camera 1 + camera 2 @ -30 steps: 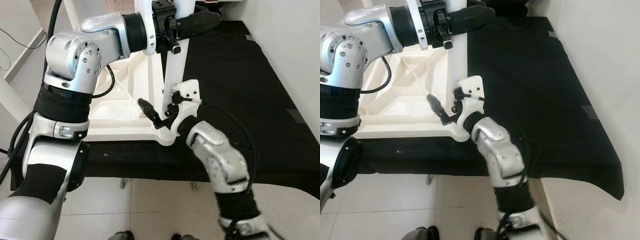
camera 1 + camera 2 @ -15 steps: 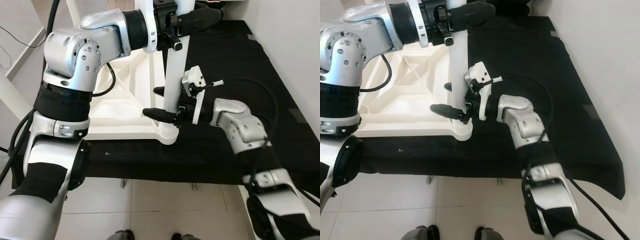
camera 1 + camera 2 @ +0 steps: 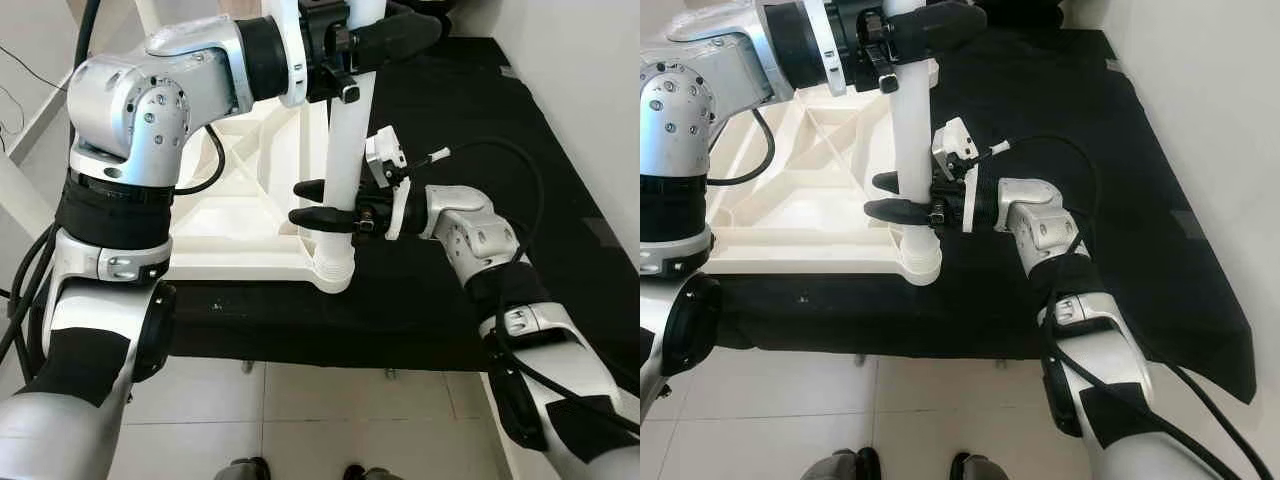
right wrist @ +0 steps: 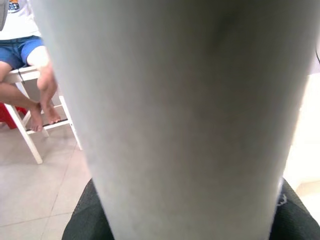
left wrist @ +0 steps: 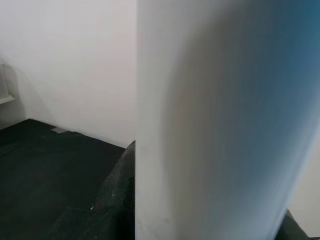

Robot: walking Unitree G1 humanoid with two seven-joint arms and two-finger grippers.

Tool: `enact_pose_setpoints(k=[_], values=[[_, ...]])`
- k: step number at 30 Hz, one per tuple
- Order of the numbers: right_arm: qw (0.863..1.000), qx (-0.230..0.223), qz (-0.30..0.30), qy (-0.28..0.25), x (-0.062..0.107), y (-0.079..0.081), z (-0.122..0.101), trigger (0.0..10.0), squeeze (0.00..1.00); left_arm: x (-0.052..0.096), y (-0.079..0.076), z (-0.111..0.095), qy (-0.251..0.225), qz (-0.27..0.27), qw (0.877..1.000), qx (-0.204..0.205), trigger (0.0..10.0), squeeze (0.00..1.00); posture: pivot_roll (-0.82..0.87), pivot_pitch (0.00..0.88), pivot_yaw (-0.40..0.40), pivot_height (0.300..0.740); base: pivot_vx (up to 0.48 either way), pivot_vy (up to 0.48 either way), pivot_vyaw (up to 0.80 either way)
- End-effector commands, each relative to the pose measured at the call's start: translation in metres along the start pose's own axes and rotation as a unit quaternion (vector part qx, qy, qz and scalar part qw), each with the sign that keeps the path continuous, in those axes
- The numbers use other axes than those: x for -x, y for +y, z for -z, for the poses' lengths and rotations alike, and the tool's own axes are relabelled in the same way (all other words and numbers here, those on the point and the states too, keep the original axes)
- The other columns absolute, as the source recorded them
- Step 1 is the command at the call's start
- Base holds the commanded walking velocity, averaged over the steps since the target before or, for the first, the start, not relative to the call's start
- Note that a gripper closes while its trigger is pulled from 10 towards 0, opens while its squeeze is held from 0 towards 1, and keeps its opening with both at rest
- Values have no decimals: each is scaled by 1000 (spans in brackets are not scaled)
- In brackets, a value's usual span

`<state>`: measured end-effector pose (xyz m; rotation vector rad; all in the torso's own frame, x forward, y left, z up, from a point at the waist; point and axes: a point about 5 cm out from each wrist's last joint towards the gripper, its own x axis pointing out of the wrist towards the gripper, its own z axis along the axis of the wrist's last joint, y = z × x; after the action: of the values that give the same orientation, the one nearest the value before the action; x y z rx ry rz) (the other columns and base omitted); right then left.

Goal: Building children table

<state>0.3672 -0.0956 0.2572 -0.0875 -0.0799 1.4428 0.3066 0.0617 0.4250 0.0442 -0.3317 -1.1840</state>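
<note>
A white children's table top (image 3: 240, 225) lies upside down on a black-covered surface (image 3: 450, 110). A white round table leg (image 3: 341, 160) stands upright in the corner socket (image 3: 333, 272) nearest me. My left gripper (image 3: 392, 28) is shut on the leg near its top, and the left wrist view has the leg (image 5: 210, 120) pressed close between the fingers. My right gripper (image 3: 296, 201) is shut on the same leg lower down, a little above the socket, with one black finger on each side. In the right wrist view the leg (image 4: 185, 115) stands right against the camera.
The black surface's front edge (image 3: 330, 350) runs just below the socket, with tiled floor (image 3: 300, 410) beneath. A white wall (image 3: 590, 90) bounds the right side. A person (image 4: 25, 55) sits on a white stool beyond the leg.
My right arm has swung round to the right side of the leg, and its fingers have drawn together around it. The left gripper has kept its hold on the leg.
</note>
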Motion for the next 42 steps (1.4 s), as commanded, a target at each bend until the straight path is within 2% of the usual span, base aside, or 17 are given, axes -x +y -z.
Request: enact_pose_setpoints(k=[1, 3, 4, 12, 13, 14, 15, 16, 17, 19, 25, 26, 27, 28, 31, 32, 42], values=[[999, -14, -36, -12, -9, 4, 2, 0, 0, -3, -2, -3, -29, 18, 999, 13, 0, 502, 48, 173, -46, 740, 0, 0, 0], [999, -14, -36, -12, -9, 4, 2, 0, 0, -3, -2, -3, -29, 18, 999, 13, 0, 502, 48, 173, -46, 740, 0, 0, 0], [999, -10, -29, -10, -10, 4, 5, 0, 0, -3, -2, -3, -30, 21, 999, 7, 9804, 1000, 44, 171, -47, 740, 0, 0, 0], [990, -15, 134, 37, -10, 9, 38, 0, 0, 5, -2, -1, -35, 18, 999, 22, 10000, 1000, 18, 175, -68, 740, 0, 0, 0], [974, -16, 218, 51, -9, 11, 48, 0, 0, 9, -1, 0, -38, 6, 999, 26, 10000, 1000, 12, 176, -75, 740, 0, 0, 0], [886, -42, 453, 88, 7, 6, 65, 0, 0, 15, 0, 1, -41, -5, 999, 31, 10000, 1000, 10, 178, -87, 740, 0, 0, 0], [886, -42, 453, 88, 7, 6, 65, 0, 0, 15, 0, 1, -41, -5, 999, 31, 10000, 1000, 10, 178, -87, 740, 0, 0, 0], [856, -46, 501, 120, 4, 31, 82, 0, 0, 24, 2, 3, -42, -18, 998, 38, 10000, 1000, 23, 185, -86, 740, 0, 0, 0], [844, -49, 517, 135, 1, 51, 89, 0, 0, 29, 3, 5, -42, -25, 998, 42, 10000, 1000, 23, 185, -86, 740, 0, 0, 0], [861, -55, 489, 126, -10, 69, 90, 0, 0, 36, 2, 8, -37, -32, 998, 45, 10000, 1000, -2, 180, -79, 740, 0, 0, 0], [847, -64, 518, 99, -11, 57, 81, 0, 0, 41, 1, 15, -36, -51, 997, 54, 10000, 1000, -3, 168, -87, 740, 0, 0, 0], [842, -65, 527, 97, -13, 58, 79, 0, 0, 44, 1, 17, -38, -66, 996, 56, 10000, 745, -3, 167, -89, 740, 0, 0, 0], [842, -65, 527, 97, -13, 58, 79, 0, 0, 44, 1, 17, -38, -66, 996, 56, 10000, 745, -3, 167, -89, 740, 0, 0, 0], [835, -67, 538, 95, -15, 58, 76, 0, 0, 48, 2, 20, -42, -87, 994, 57, 10000, 310, 0, 165, -89, 740, 0, 0, 0], [833, -68, 541, 95, -16, 59, 75, 0, 0, 50, 2, 21, -44, -94, 993, 56, 10000, 310, 0, 165, -89, 740, 0, 0, 0], [826, -69, 551, 97, -14, 61, 73, 0, 0, 59, 4, 24, -43, -126, 990, 48, 10000, 0, 7, 162, -87, 740, 0, 0, 0], [819, -58, 562, 95, -5, 51, 68, 0, 0, 96, -1, 27, -58, -177, 982, 25, 10000, 0, 16, 155, -84, 740, 0, 0, 0]])
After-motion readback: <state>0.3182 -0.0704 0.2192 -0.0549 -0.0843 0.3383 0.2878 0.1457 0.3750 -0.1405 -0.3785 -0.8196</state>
